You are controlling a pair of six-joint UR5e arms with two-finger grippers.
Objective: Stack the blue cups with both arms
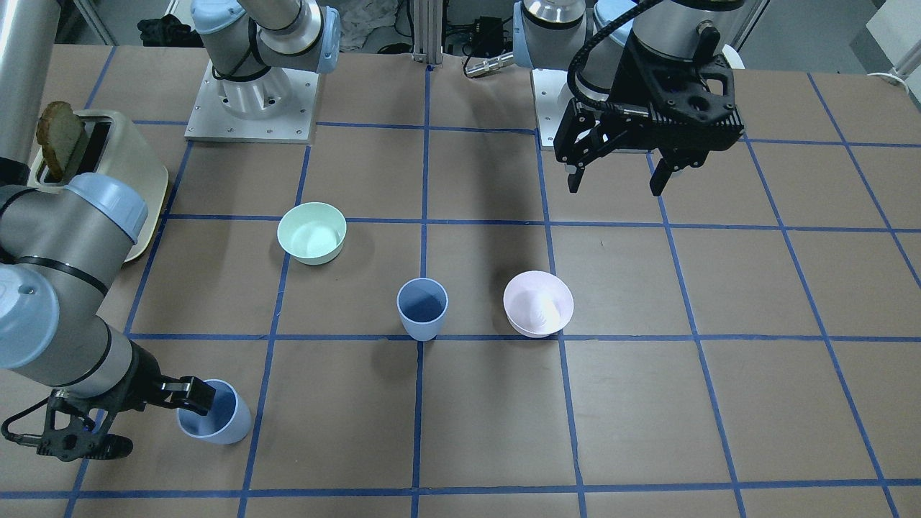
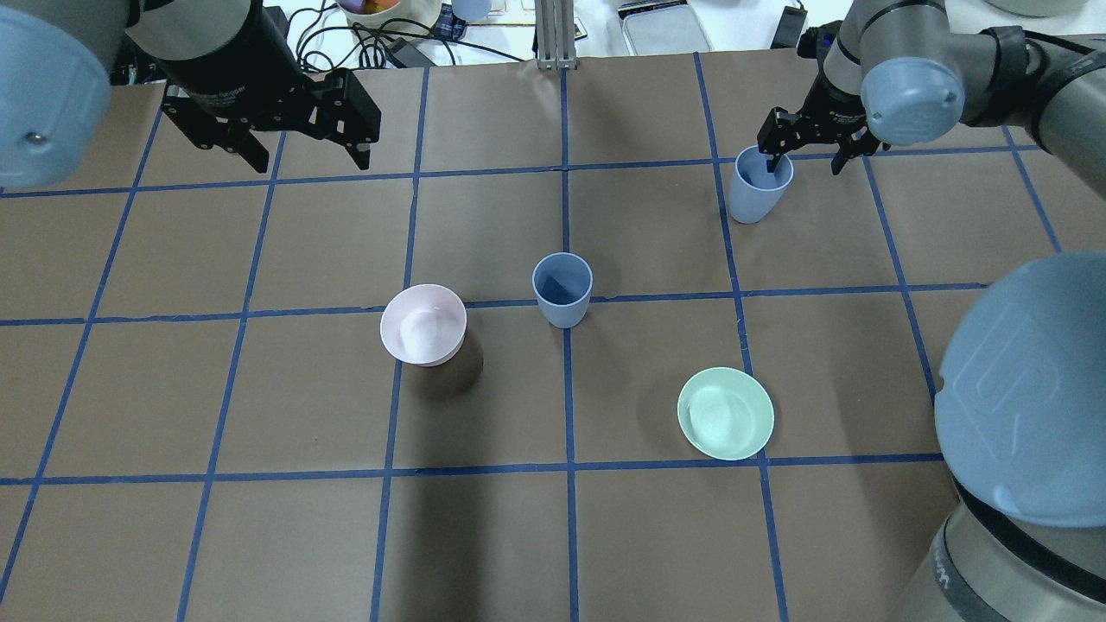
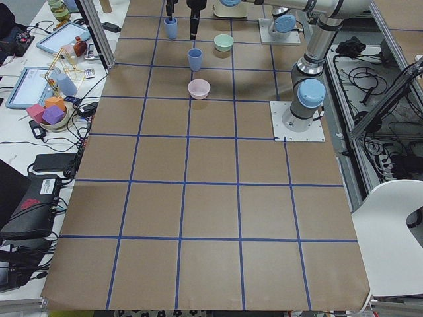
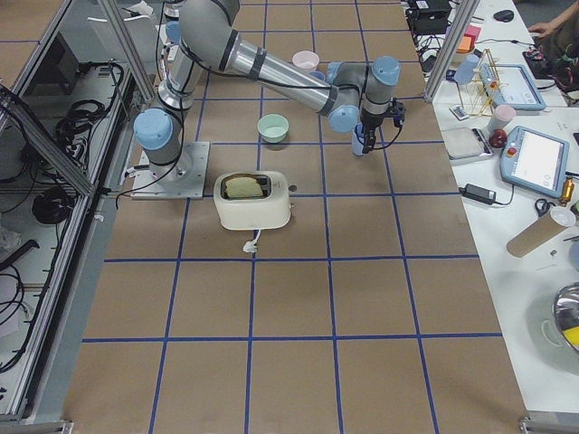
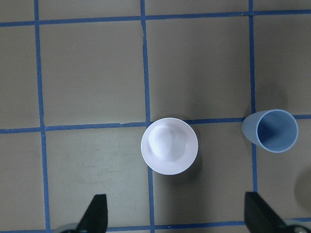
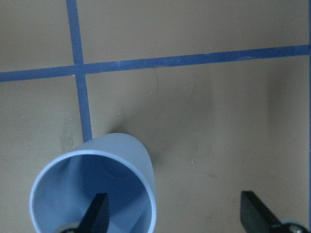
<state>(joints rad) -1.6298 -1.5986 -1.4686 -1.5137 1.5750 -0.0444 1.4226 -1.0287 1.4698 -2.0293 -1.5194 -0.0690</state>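
Front-facing view: the left hand (image 1: 615, 183) hangs above the worktop (image 1: 755, 360) in front of its arm's base, fingers spread and holding nothing. The right hand (image 1: 158, 424) is low at the operators' side, also spread. One finger dips into the mouth of the outer cup (image 1: 232, 424) and the other stays outside it. The middle cup (image 1: 422, 308) stands upright on a tape line, with the pink bowl (image 1: 538, 303) near it and the mint bowl (image 1: 312, 232) farther toward the robot. A toaster (image 1: 108, 165) holds a slice of bread.

Overhead view: the outer cup (image 2: 752, 194) sits at the far side under the right hand (image 2: 804, 160). The middle cup (image 2: 562, 289) is well apart from it, near the centre.

Left side view: both cups show small at the far end.

Right side view: the right hand (image 4: 364, 136) is down at the outer cup.

Left wrist view: the spread fingers (image 5: 96, 213) frame the pink bowl (image 5: 169, 145), and the middle cup (image 5: 270, 131) is off to one side.

Right wrist view: one finger (image 6: 97, 213) is inside the outer cup (image 6: 141, 160), with the cup wall between the two fingers and not pinched.
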